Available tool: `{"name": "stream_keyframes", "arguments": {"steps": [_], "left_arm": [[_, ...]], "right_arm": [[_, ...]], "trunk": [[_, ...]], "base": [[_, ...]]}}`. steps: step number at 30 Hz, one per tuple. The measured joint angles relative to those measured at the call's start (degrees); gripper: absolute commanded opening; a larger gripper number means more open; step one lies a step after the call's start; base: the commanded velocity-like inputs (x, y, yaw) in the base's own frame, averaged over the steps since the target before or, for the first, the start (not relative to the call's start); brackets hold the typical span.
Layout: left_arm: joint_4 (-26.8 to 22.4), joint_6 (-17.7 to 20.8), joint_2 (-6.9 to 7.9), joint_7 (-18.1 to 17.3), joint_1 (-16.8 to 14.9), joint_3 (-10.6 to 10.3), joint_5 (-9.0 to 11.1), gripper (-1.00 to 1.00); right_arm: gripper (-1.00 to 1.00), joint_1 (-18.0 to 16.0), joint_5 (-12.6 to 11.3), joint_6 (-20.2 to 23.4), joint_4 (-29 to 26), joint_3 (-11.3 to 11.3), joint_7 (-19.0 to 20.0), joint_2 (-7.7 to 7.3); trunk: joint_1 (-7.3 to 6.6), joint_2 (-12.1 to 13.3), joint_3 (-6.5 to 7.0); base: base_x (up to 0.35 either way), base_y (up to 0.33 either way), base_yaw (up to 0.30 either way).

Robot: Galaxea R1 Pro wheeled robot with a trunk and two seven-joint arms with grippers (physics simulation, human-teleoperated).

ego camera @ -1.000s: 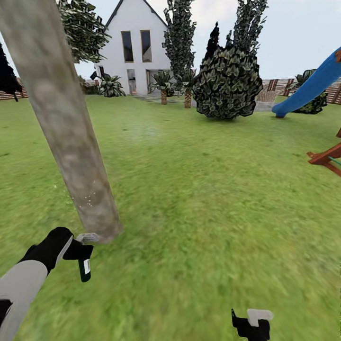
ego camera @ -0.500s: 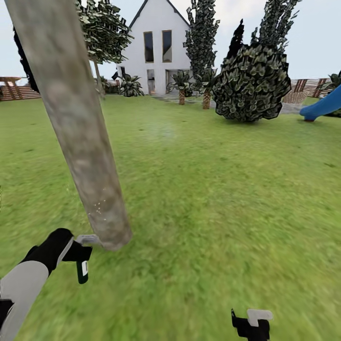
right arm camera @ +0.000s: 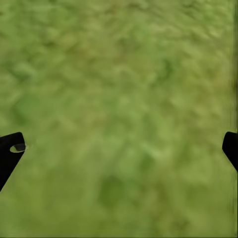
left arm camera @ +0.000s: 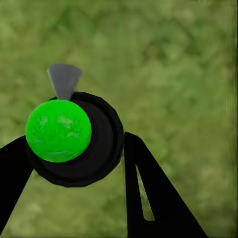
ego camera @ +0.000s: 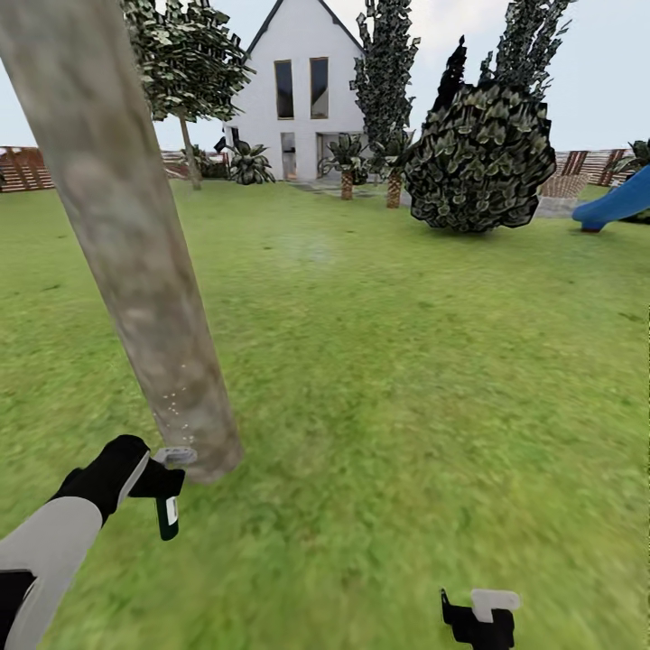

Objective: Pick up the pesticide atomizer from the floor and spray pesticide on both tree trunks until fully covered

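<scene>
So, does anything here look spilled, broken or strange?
Nothing broken. The tree trunk looks tilted, and a few whitish specks dot its base, beside the atomizer that the left gripper holds.

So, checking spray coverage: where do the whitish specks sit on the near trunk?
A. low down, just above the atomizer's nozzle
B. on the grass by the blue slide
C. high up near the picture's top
A: the specks dot the trunk low down, just above the atomizer held in the left gripper.
</scene>
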Motion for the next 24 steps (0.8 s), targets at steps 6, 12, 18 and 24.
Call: {"name": "stream_keyframes", "arguments": {"steps": [6, 12, 18, 24], "left_arm": [[-0.05, 0.02, 0.01, 0.00, 0.01, 0.00, 0.01, -1.00], [-0.03, 0.03, 0.01, 0.05, 0.02, -0.07, -0.01, -1.00], [-0.07, 0.07, -0.61, 0.07, 0.02, -0.07, 0.06, -1.00], [-0.23, 0.01, -1.83, 0.12, 0.02, 0.00, -0.70, -1.00]], "right_arm": [[1.00, -0.02, 0.02, -0.02, 0.02, 0.00, 0.01, 0.06], [1.00, -0.02, 0.02, -0.02, 0.02, 0.00, 0.01, 0.06], [1.00, -0.01, 0.02, 0.00, 0.02, -0.01, 0.01, 0.06], [1.00, -0.02, 0.02, -0.04, 0.02, 0.00, 0.01, 0.06]], "trunk": [[-0.01, 0.00, 0.00], [-0.02, 0.00, 0.00], [-0.02, 0.00, 0.00], [0.01, 0.00, 0.00]], "base": [[0.125, -0.272, 0.129], [0.237, -0.240, 0.276], [0.245, -0.234, 0.277], [0.081, -0.296, 0.277]]}}
